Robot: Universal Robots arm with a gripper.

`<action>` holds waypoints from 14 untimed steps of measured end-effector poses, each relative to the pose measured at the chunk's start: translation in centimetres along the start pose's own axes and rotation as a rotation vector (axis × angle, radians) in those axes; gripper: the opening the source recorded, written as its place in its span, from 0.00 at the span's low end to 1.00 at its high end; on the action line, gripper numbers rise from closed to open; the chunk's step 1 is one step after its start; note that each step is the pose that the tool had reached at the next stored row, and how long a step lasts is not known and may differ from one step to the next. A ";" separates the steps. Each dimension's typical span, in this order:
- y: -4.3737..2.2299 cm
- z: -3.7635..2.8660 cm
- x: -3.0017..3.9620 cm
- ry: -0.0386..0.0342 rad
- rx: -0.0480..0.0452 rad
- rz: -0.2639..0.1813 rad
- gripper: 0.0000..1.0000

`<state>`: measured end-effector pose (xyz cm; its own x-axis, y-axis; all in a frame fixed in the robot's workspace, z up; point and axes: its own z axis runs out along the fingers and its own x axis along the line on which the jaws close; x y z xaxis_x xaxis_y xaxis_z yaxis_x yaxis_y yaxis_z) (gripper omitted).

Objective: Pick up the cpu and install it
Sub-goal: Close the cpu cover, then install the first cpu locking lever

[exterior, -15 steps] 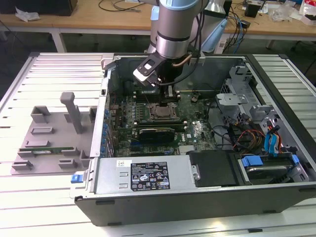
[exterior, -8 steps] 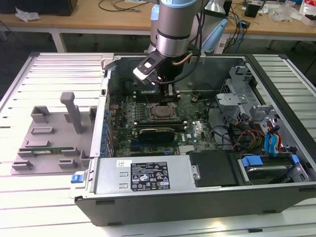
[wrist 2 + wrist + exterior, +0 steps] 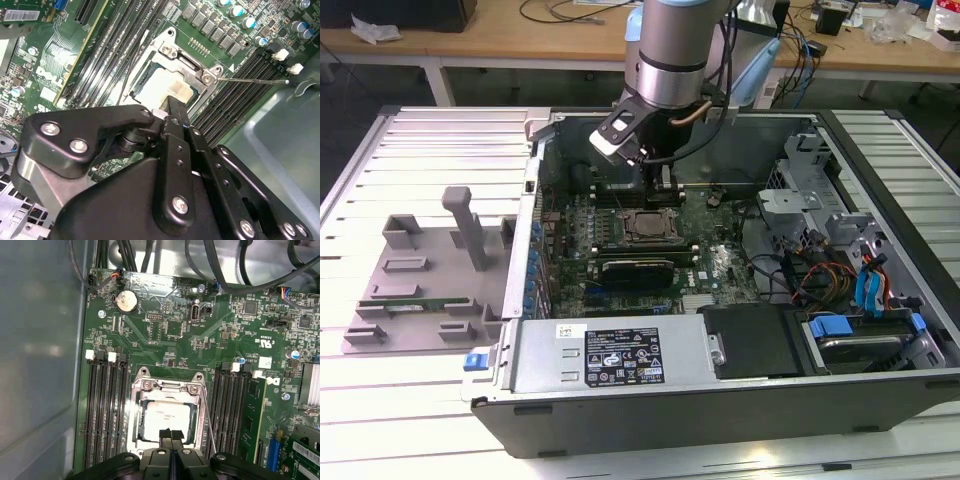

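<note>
The cpu, a pale silver square chip, lies flat inside the open metal socket frame on the green motherboard; the second wrist view shows the cpu too. My gripper hangs just over the chip's near edge, its two black fingers pressed together with nothing between them. In the exterior view the gripper points down into the open computer case, right above the socket.
Black memory slots flank the socket on both sides. A thin socket lever stands beside the frame. The case wall, drive bay and cables surround the board. A grey plastic tray sits outside the case at the exterior view's left.
</note>
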<state>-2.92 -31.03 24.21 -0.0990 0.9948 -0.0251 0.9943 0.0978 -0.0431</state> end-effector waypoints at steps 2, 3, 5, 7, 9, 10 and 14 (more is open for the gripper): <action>0.00 -0.01 0.00 0.0002 -0.0001 0.000 0.11; 0.00 -0.02 0.00 -0.0001 0.0000 0.000 0.11; 0.00 -0.02 0.00 0.0000 0.0000 0.000 0.11; 0.00 -0.03 0.00 0.0000 0.0000 0.000 0.11; 0.00 -0.03 0.00 -0.0001 0.0000 0.000 0.11; 0.00 -0.03 0.00 0.0000 0.0000 0.000 0.11; 0.00 -0.03 0.00 -0.0020 -0.0011 -0.045 0.11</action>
<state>-2.92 -31.03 24.24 -0.1438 0.9893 -0.0251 0.9888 0.1426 -0.0431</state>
